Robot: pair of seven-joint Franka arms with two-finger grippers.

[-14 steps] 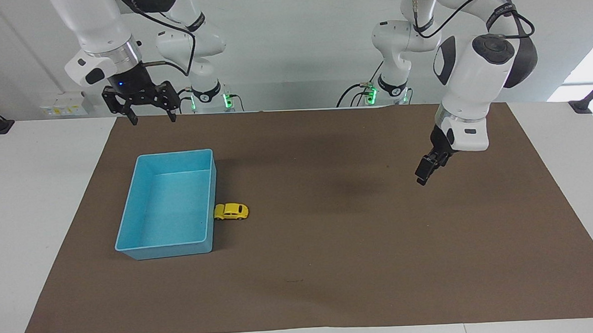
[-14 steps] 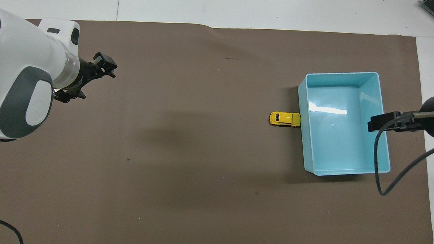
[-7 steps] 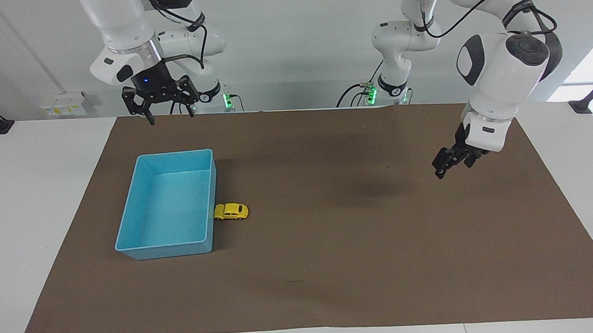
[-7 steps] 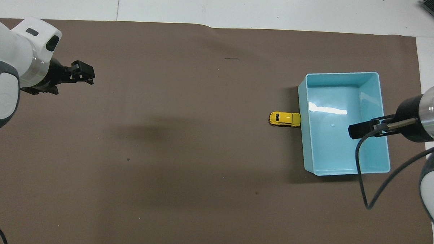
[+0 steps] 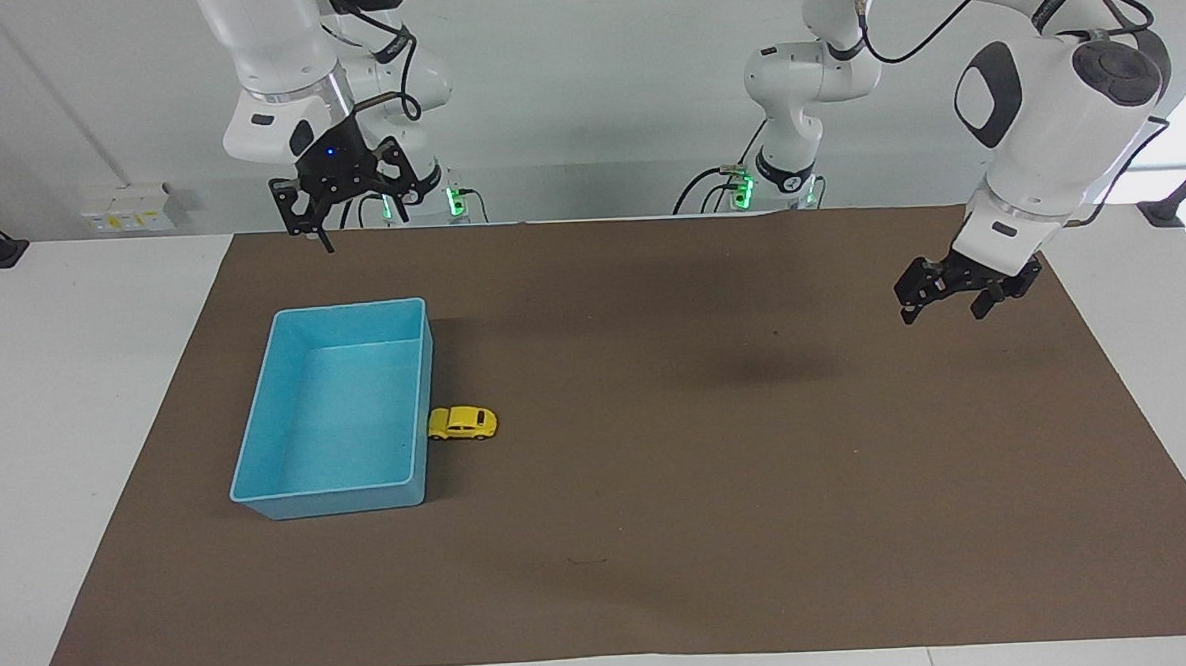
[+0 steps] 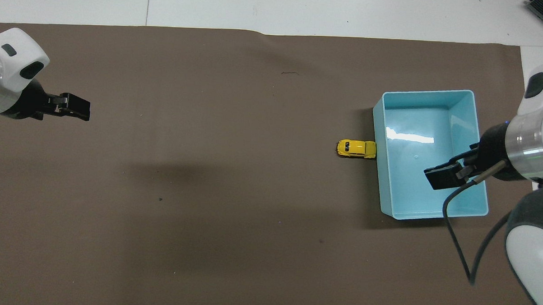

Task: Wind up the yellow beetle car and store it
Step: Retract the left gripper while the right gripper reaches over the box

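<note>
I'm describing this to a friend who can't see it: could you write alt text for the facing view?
A tiny yellow beetle car sits on a brown mat, touching the outer wall of an empty blue bin. Two white robot arms hang in the air, holding nothing: the right gripper, open, above the bin, the left gripper, open, above the mat at the other end.

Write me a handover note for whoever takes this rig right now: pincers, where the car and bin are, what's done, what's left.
Left pincer: open, empty, raised over the brown mat at the left arm's end.
Right pincer: open, empty, raised over the blue bin.
Yellow beetle car: on the mat, one end against the bin's outer wall, on the side toward the left arm.
Done: the car is not in the bin.
Left: grasp the car, wind it, put it in the bin.
</note>
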